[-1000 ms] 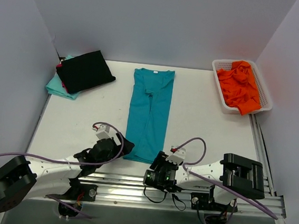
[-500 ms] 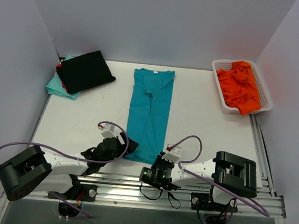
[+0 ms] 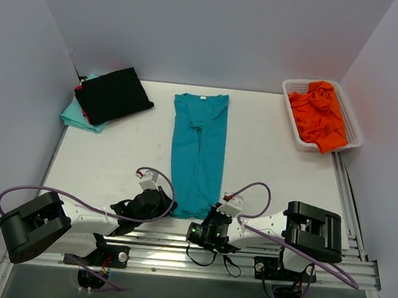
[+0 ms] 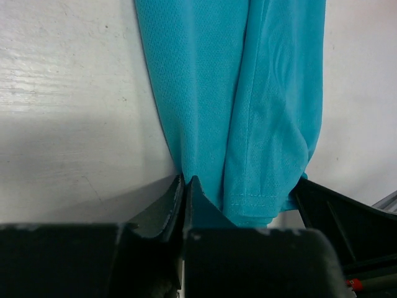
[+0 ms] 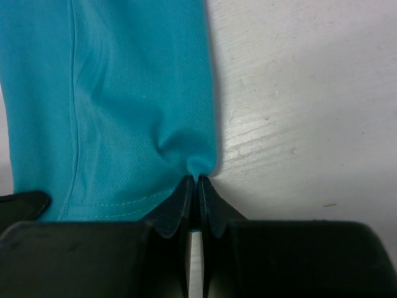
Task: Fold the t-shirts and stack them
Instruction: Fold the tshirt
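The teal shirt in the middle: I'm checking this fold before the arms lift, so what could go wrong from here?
1. Both grippers pinch only a sliver of the teal shirt at its near hem: the left gripper at one corner, the right gripper at the other. Either corner might slip out.
2. The halves overlap unevenly along the middle, so lifting may spread them.

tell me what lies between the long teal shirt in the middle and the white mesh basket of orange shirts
Nothing: the top view shows only bare white table between the teal shirt and the white mesh basket of orange shirts.
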You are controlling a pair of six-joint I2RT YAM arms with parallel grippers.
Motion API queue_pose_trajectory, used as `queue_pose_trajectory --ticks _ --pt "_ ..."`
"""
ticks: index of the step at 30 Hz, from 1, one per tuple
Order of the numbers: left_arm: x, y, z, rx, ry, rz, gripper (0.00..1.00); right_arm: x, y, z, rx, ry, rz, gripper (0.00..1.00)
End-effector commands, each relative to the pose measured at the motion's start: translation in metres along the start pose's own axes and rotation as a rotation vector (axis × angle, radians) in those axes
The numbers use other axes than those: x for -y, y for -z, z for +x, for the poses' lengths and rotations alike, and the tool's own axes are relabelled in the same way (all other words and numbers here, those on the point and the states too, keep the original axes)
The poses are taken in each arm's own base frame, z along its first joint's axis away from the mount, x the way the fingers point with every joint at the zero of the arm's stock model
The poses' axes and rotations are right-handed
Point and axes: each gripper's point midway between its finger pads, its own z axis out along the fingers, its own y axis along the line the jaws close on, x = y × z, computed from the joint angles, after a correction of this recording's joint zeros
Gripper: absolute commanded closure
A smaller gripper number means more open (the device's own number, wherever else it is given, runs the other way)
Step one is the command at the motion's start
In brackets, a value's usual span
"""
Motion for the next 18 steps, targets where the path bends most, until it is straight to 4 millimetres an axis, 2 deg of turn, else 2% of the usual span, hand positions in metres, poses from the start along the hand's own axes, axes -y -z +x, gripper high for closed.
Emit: queue_pose_trajectory --ticks 1,5,6,7,9,10,12,14,15,16,17,18 --pt "-0.006 0.002 0.010 -0.031 -0.027 -0.022 0.98 0.025 -0.001 -0.002 0.016 0.048 0.070 1.00" --pt "-0.010 0.009 0.017 -0.055 -0.040 -0.043 0.98 0.038 0.009 -0.007 0.034 0.059 0.102 1.00" --pt "-0.004 0.013 0.016 -0.050 -0.036 -0.028 0.98 0.039 0.012 -0.007 0.033 0.063 0.103 1.00" --pt "-0.010 0.017 0.019 -0.065 -0.047 -0.050 0.98 0.042 0.014 -0.007 0.030 0.069 0.109 1.00" --pt "0.000 0.026 0.018 -0.062 -0.044 -0.023 0.98 0.045 0.021 -0.005 0.027 0.087 0.112 1.00" --pt "-0.006 0.030 0.021 -0.079 -0.060 -0.052 0.98 0.048 0.024 -0.005 0.026 0.105 0.121 1.00" --pt "0.005 0.039 0.013 -0.063 -0.048 -0.022 0.98 0.044 0.033 -0.002 0.021 0.102 0.097 1.00" --pt "-0.001 0.046 0.011 -0.067 -0.065 -0.051 0.98 0.035 0.039 -0.007 0.034 0.106 0.079 1.00" --pt "0.009 0.053 0.003 -0.050 -0.055 -0.024 0.98 0.031 0.042 -0.009 0.041 0.105 0.069 1.00" --pt "0.006 0.056 0.001 -0.052 -0.061 -0.040 0.98 0.021 0.046 -0.014 0.046 0.090 0.053 1.00" --pt "0.010 0.059 -0.003 -0.042 -0.061 -0.034 0.98 0.018 0.047 -0.023 0.076 0.104 0.048 1.00" --pt "0.024 0.065 -0.013 -0.022 -0.053 0.002 0.98 0.013 0.050 -0.029 0.092 0.102 0.039 1.00"
